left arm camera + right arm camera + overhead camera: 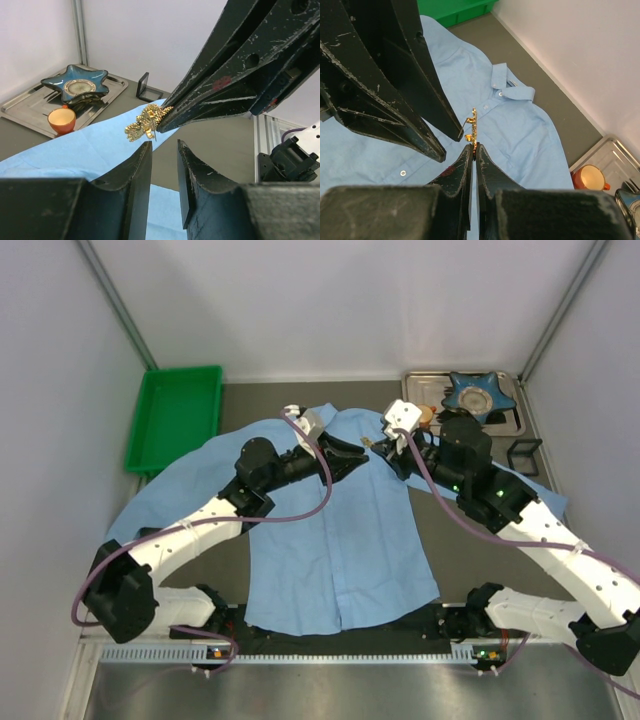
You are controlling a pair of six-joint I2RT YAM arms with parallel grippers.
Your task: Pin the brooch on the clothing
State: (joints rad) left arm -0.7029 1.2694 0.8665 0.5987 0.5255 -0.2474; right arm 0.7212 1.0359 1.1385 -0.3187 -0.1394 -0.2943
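Note:
The light blue shirt [340,540] lies spread flat, collar at the far side. My right gripper [383,452] is shut on the small gold brooch [368,443] and holds it above the shirt near the collar. In the right wrist view the brooch [474,127] stands edge-on from the shut fingertips [481,151], its pin sticking out to the left over the shirt [520,120]. My left gripper [355,453] is open and empty, its tips just beside the brooch. In the left wrist view the brooch [145,124] hangs just beyond my open left gripper [164,146], above the shirt [75,150].
A green tray [178,415] stands at the back left. A metal tray [425,390] at the back right holds a blue star-shaped dish [478,392] and an orange cup [427,415]. A small black frame [525,455] sits to its right.

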